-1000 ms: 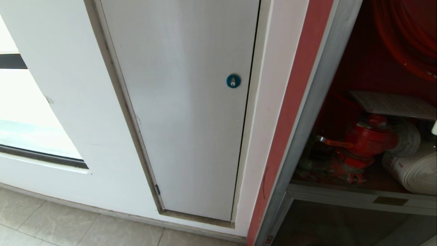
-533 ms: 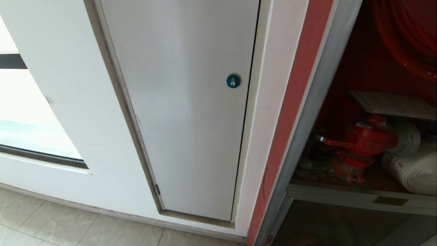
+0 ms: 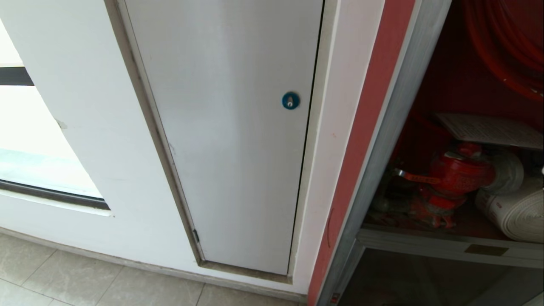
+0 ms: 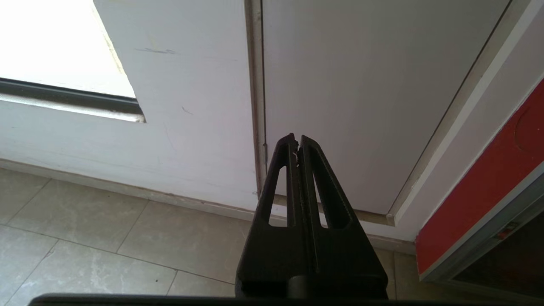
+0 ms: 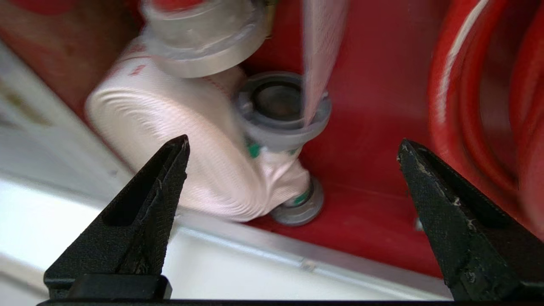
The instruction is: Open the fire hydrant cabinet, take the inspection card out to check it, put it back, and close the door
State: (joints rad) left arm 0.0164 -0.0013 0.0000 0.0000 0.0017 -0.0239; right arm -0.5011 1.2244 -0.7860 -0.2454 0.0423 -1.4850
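The fire hydrant cabinet [image 3: 395, 127] stands open at the right, silver-framed with a red interior. The pale inspection card [image 3: 488, 129] lies flat on top of the red valve [image 3: 459, 174]. A white rolled hose [image 3: 514, 212] sits beside the valve, under a red coiled hose [image 3: 505, 42]. My right gripper [image 5: 293, 142] is open and empty just outside the cabinet's silver sill [image 5: 297, 255]. It faces the white hose [image 5: 178, 140] and its grey coupling [image 5: 280, 106]. The card [image 5: 318, 51] shows there as a blurred pale strip. The door is out of view. My left gripper [image 4: 296, 140] hangs shut, low by the wall.
A white panel with a round blue lock [image 3: 290, 100] fills the middle of the wall. A window [image 3: 34, 161] is at the left and a tiled floor [image 3: 85, 284] below. A dark glass panel [image 3: 425, 280] sits under the cabinet opening.
A small white part at the head view's right edge, beside the hose, has slipped lower and almost out of the picture. Card, valve and hoses lie as before.
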